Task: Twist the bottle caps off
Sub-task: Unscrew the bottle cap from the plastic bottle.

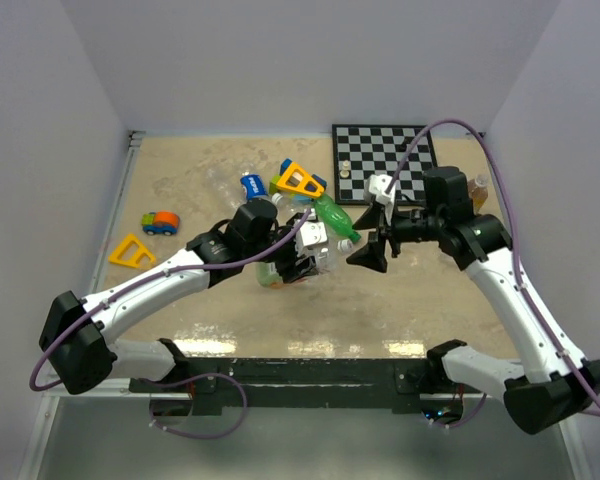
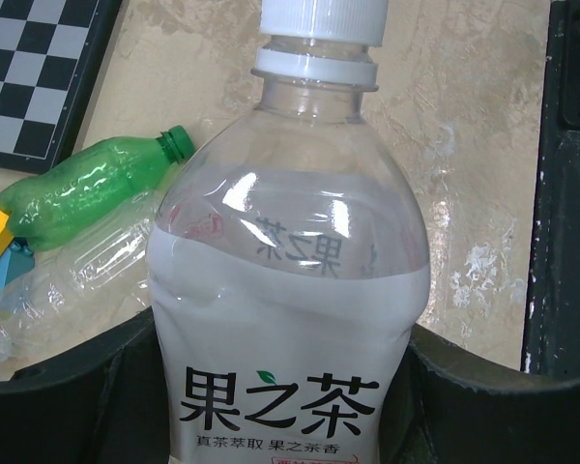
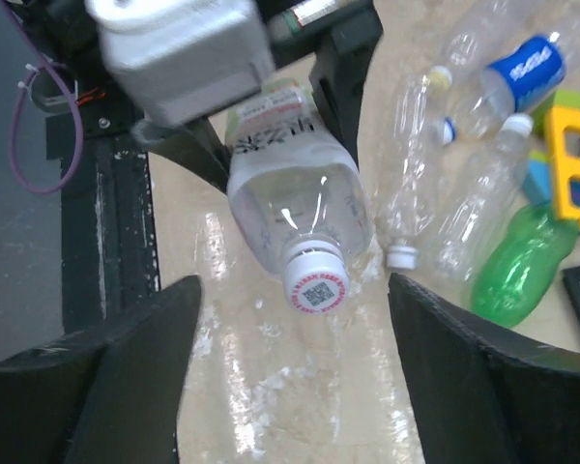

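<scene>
Bottle cap [image 3: 315, 280], white with red-ringed code, before spread right gripper [image 3: 292, 288]; left gripper [image 2: 285, 387] pinching bottle [image 2: 290, 242].

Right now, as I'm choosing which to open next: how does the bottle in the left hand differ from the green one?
The clear bottle is gripped in the left hand; the green bottle lies loose on the table. The clear bottle has a printed label; the green bottle shows none. The clear bottle wears a white cap; the green bottle's neck shows a green one. Both are plastic drink bottles.
</scene>
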Robot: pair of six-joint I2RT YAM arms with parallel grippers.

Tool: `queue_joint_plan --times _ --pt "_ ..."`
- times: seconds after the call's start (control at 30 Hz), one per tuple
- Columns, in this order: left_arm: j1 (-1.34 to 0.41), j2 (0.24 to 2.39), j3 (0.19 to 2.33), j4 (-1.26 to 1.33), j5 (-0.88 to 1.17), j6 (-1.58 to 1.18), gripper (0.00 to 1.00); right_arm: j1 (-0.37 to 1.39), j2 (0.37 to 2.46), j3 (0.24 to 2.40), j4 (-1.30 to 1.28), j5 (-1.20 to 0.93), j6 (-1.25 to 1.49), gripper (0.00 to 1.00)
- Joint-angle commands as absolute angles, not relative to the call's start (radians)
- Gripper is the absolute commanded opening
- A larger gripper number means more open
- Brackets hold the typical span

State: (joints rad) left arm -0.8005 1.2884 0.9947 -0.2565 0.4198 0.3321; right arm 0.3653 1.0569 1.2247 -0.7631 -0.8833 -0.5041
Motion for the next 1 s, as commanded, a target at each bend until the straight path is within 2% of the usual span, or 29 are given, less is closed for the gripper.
queue_joint_plan --times 0.0,0.17,0.27,0.33,0.5,0.67,0.73,0.87,0.97 --pt "-0.798 1.27 1.006 -0.232 0.417 0.325 0.01 0.364 1.12 1.203 -0.706 -0.874 -0.35 0.86" --pt "-0.799 1.272 1.008 -0.233 0.417 0.327 0.01 0.364 1.141 1.198 -0.7 -0.864 -0.342 0.89" --pt "-0.799 1.27 1.009 -0.233 0.417 0.327 0.01 0.364 1.143 1.197 -0.698 -0.867 -0.339 0.84" --pt "-0.796 1.269 1.009 -0.233 0.419 0.327 0.01 0.364 1.143 1.195 -0.701 -0.874 -0.339 0.76" --pt "-0.798 1.27 1.009 -0.233 0.416 0.327 0.01 0.364 1.189 1.209 -0.768 -0.903 -0.397 0.49" --pt "-0.798 1.269 1.006 -0.233 0.414 0.328 0.01 0.365 1.235 1.25 -0.879 -0.916 -0.498 0.15" --pt "-0.799 1.269 1.006 -0.235 0.414 0.33 0.01 0.365 1.233 1.262 -0.89 -0.908 -0.528 0.08" --pt "-0.798 1.269 1.008 -0.235 0.416 0.328 0.01 0.365 1.241 1.316 -0.951 -0.919 -0.667 0.02" --pt "-0.799 1.27 1.006 -0.233 0.422 0.33 0.01 0.365 1.287 1.408 -1.176 -0.959 -1.071 0.0"
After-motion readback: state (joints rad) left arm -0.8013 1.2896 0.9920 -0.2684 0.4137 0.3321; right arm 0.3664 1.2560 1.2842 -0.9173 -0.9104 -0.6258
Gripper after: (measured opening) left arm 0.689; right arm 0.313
